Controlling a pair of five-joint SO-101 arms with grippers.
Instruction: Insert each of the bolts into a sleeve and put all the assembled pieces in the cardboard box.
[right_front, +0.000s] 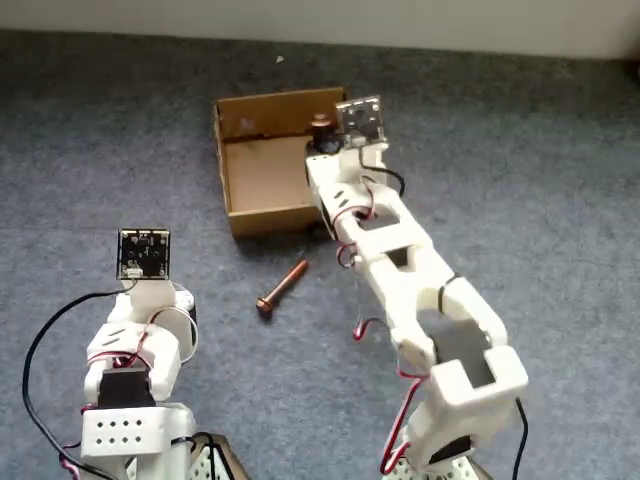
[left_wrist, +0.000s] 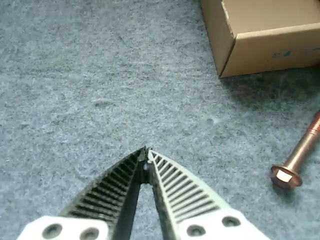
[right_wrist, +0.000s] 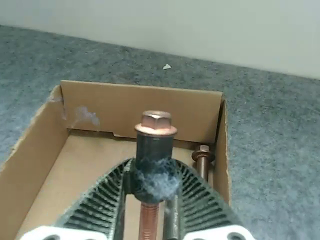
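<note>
Right tool (right_wrist: 152, 175) clamps sleeved bolt (right_wrist: 154, 145) over cardboard box (right_wrist: 125, 107) | left tool (left_wrist: 146, 152) closed

Sleeved bolt (right_wrist: 152, 160) over cardboard box (right_front: 268, 218); bare bolt (right_front: 283, 287) outside.

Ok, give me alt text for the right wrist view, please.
The right gripper clamps a dark sleeve with a copper bolt through it, held over the open cardboard box. A second bolt lies inside the box against a side wall.
</note>
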